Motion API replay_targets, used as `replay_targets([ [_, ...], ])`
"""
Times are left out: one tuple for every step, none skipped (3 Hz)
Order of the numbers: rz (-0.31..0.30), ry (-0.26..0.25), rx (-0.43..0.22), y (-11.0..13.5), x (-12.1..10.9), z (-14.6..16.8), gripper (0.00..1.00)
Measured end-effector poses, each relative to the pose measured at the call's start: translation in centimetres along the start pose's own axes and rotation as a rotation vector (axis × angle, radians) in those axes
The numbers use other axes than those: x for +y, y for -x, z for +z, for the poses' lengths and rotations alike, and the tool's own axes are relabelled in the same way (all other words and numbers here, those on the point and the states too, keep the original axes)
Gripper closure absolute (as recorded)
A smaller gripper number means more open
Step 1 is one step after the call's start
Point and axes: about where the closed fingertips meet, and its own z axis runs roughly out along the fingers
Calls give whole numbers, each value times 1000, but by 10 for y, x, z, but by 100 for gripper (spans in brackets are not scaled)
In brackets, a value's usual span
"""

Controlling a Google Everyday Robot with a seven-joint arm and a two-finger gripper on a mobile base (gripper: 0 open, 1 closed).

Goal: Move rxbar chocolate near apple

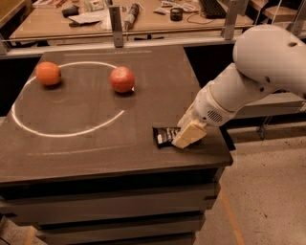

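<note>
The rxbar chocolate [164,135], a flat black wrapper with white lettering, lies near the front right edge of the dark table [95,139]. My gripper [187,136] is down on the bar's right end and hides that end. The apple [122,79], reddish with a paler patch, sits farther back and to the left, on the white circle line. The bar and the apple are well apart.
An evenly orange round fruit [48,73] sits at the back left on the white circle [67,134]. My white arm [253,72] reaches in from the right. The table's right edge is just beside the gripper. A cluttered bench [143,14] stands behind the table.
</note>
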Motion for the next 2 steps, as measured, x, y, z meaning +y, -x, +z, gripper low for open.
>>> replay_targets([
  [3,-34,-18,0,-16,-14,100],
  [-14,-97,-30,14,-43,-40,100],
])
